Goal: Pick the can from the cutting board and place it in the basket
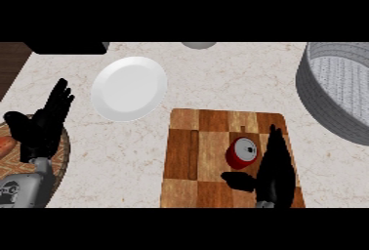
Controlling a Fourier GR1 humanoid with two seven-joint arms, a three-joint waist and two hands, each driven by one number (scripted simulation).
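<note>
A red can [241, 152] with a silver top stands on the checkered wooden cutting board [194, 156], right of the board's middle. My right hand [276, 168] is over the board just right of the can, fingers straight and pointing away from me, thumb [238, 179] stretched out below the can; it is open and holds nothing. The grey woven basket [338, 93] sits at the right edge, beyond the board. My left hand [43, 124] rests open at the left edge, fingers up.
A white plate [130, 88] lies on the counter left of the board's far end. A round woven mat [63, 156] with something orange on it sits under my left hand. A grey rounded object [199, 45] and a dark item [69, 47] are at the far edge.
</note>
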